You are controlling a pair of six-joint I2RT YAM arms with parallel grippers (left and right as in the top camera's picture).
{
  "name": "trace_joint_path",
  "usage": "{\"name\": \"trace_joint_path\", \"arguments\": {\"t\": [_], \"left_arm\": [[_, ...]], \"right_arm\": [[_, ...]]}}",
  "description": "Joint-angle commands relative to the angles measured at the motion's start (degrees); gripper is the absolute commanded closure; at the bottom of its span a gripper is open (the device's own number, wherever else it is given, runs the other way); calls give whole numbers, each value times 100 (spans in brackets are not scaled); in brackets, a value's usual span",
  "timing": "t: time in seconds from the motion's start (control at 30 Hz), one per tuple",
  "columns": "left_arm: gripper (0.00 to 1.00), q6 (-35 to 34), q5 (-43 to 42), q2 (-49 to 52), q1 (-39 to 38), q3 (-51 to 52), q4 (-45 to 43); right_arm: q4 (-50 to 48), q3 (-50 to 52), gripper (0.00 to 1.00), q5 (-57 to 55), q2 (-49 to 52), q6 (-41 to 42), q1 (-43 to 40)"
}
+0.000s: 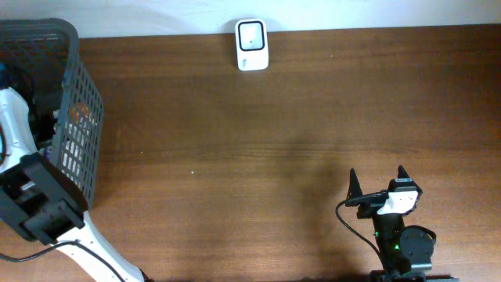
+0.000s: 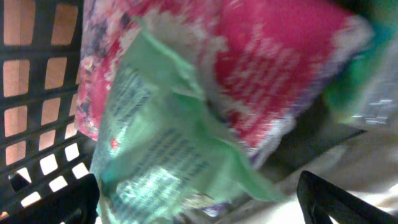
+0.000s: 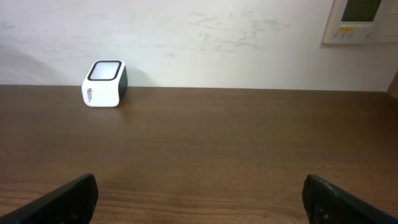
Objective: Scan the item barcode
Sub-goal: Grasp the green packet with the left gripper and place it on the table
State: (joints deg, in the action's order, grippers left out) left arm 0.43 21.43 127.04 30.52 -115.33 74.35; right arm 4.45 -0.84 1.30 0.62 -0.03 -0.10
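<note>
Wide apart and empty, left gripper (image 2: 199,196) has the green packet (image 2: 161,143) between its fingers in the basket (image 2: 37,81), with the red packet (image 2: 261,68) just beyond. I'd drop squarely and pinch only the green one. Right gripper (image 3: 199,196) gapes empty too, scanner (image 3: 104,83) far ahead, left of its fingers.

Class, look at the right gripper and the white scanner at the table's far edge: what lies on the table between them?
Only bare brown table lies between the right gripper and the scanner, as the overhead and right wrist views both show.
</note>
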Motion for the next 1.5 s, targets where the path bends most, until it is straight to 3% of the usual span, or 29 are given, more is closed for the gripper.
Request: {"name": "trace_joint_path", "arguments": {"t": [0.0, 0.03, 0.1, 0.13, 0.17, 0.2, 0.23, 0.37, 0.57, 0.73, 0.83, 0.9, 1.03, 1.17, 1.23, 1.33, 1.47], "left_arm": [[30, 48, -74, 59, 216, 79, 13], [31, 48, -223, 59, 273, 79, 11], [53, 48, -321, 61, 363, 83, -17], [71, 46, -326, 61, 409, 83, -52], [79, 46, -361, 61, 428, 83, -79], [96, 46, -450, 61, 444, 83, -116], [100, 48, -697, 61, 444, 81, -144], [100, 44, -1344, -7, 442, -407, -28], [100, 20, -3687, -586, 442, -2389, 136], [100, -1272, -4452, -1119, 442, -3342, 127], [100, -2608, -5757, -1537, 433, -3383, 118], [100, -2649, -6596, -1631, 157, -3383, 98], [100, -2006, -6352, -1611, -929, -3355, 514], [100, -1993, -3908, -1478, -2767, -3331, 837], [100, -2070, -3130, -1333, -3418, -3292, 901], [100, -2726, -1853, -813, -4441, -3163, 1058], [100, -2726, -1797, 22, -5132, -3115, 861]], "right_arm": [[7, 52, 1, -50, -42, -13, 48], [7, 52, 1, -50, -42, -13, 48], [7, 52, 1, -50, -42, -13, 48], [7, 52, 1, -52, -42, -13, 48], [7, 52, 1, -50, -42, -13, 48], [7, 52, 1, -50, -42, -13, 48], [7, 52, 1, -50, -42, -13, 48], [7, 52, 1, -50, -42, -13, 48], [7, 52, 1, -50, -42, -13, 48], [7, 52, 1, -50, -42, -13, 48], [7, 52, 1, -50, -42, -13, 48], [7, 52, 1, -50, -42, -13, 48], [7, 52, 1, -50, -42, -13, 48], [7, 52, 1, -50, -42, -13, 48], [7, 52, 1, -50, -42, -13, 48], [7, 52, 1, -50, -42, -13, 48], [7, 52, 1, -50, -42, -13, 48]]}}
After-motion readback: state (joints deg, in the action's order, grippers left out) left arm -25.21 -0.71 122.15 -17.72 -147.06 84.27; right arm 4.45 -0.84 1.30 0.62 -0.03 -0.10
